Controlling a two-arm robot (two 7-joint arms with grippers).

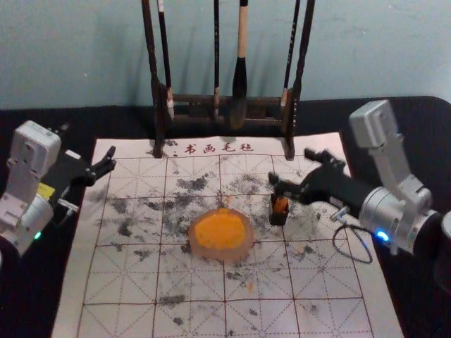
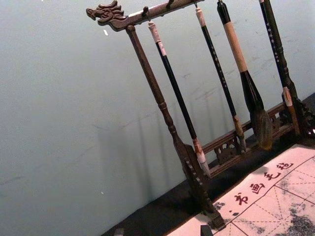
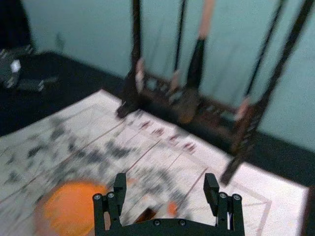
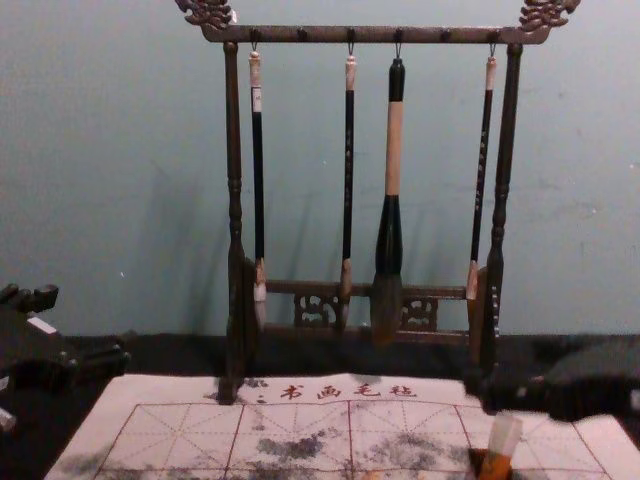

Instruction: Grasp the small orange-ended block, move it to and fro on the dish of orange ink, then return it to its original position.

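The right gripper [image 1: 292, 167], jaws open, is held near the block [image 1: 281, 204]; the left gripper [image 1: 88, 142], also open, is parked at left

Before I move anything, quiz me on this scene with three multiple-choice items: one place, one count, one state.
1. Where does the dish of orange ink lie, seen from the orange-ended block?
A. Toward the robot's right
B. Toward the robot's left
C. Directly behind it

2. How many brushes hang from the rack?
A. Two
B. Six
C. Four

3. How are the fingers of the right hand?
A. Open
B. Shut on the block
C. Shut on a brush

Right letters:
1. B: the head view has the dish left of the block.
2. C: the chest view shows four hanging in a row, one much thicker than the others.
3. A: the right wrist view shows its two fingers spread wide apart.
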